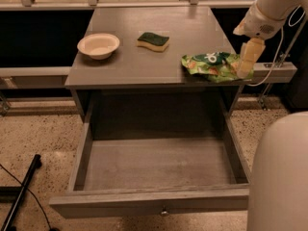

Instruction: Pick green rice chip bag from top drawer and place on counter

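The green rice chip bag (211, 64) lies flat on the counter (144, 61) near its front right corner. My gripper (246, 71) hangs from the white arm just past the bag's right end, at the counter's right edge, pointing down. It is open and holds nothing; only one cream finger (249, 56) shows, against the bag's right tip. The top drawer (159, 203) is pulled fully out below the counter, and its inside holds nothing.
A cream bowl (98, 44) sits on the counter's left side. A green-and-yellow sponge (153, 41) lies near the middle back. A rail (274, 71) runs to the right of the counter. My white base (281, 177) fills the lower right corner.
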Robot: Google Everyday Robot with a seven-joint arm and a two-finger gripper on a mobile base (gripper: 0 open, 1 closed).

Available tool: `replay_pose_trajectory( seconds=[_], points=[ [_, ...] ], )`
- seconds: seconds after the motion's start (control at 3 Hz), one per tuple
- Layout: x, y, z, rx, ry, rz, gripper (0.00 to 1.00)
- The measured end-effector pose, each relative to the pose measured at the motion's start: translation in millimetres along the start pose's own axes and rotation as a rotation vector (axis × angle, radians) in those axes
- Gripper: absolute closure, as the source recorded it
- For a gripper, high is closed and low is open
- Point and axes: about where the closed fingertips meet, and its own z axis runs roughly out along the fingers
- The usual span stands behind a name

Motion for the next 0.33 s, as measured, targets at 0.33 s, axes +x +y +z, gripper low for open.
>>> replay_pose_trajectory(
  seconds=[0.33],
  points=[
    [27.7, 8.5, -42.9, 0.080, -0.033, 0.036, 0.00]
  ],
)
